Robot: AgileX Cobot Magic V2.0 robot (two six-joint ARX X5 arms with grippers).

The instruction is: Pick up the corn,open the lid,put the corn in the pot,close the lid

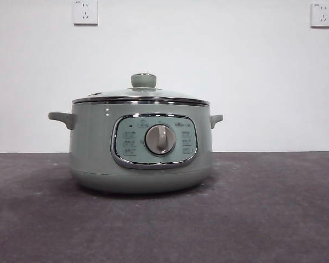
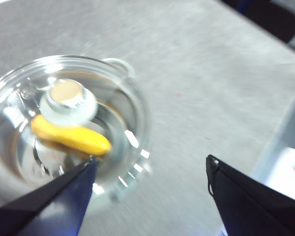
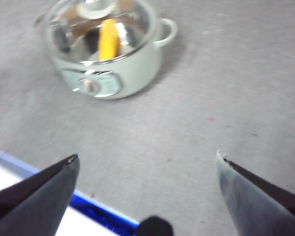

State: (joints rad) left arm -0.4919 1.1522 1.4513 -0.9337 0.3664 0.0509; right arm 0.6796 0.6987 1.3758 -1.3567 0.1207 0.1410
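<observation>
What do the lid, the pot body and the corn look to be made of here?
The lid: clear glass, since the corn shows through it, with a shiny, likely steel rim and a matte sage-green knob, probably plastic. The pot: smooth sage-green shell with soft sheen, painted metal or plastic; chrome-look panel frame. The corn: smooth, uniformly yellow-orange, possibly plastic; too blurred to tell.

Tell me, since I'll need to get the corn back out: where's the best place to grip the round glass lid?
Probably the sage-green round knob at the centre of the round glass lid, gripped from straight above. It stands upright and proud of the shallow dome, while the steel rim sits flush on the sage-green electric pot.
</observation>
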